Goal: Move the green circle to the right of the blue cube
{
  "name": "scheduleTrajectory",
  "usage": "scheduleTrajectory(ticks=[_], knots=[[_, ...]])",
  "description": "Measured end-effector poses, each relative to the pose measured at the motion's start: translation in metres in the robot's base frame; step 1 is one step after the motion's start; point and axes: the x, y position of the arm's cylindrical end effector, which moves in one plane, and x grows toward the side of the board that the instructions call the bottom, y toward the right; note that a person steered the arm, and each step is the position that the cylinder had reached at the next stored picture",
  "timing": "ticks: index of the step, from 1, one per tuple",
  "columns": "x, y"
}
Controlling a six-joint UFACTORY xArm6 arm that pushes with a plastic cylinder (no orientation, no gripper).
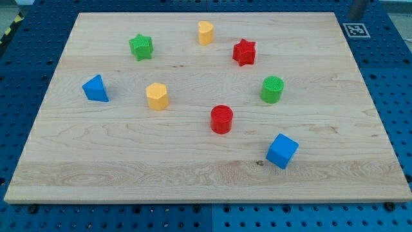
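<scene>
Tip at top right edge; green circle ribbed, upright.

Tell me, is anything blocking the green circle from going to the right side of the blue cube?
Nothing visible blocks it. The green circle sits above the blue cube, and the board to the cube's right is bare wood. My tip is at the top right edge of the view.

A pale wooden surface carries eight blocks. Far side: green star at left, yellow block, red star. Middle: blue triangle far left, yellow hexagon, green circle at right. Nearer: red cylinder, and blue cube near right, well apart from the green circle.
</scene>
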Motion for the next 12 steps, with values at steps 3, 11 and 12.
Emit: scheduleTrajectory(ticks=[3, 11, 12], knots=[[0.119, -0.073], [0.190, -0.271], [0.220, -0.257]])
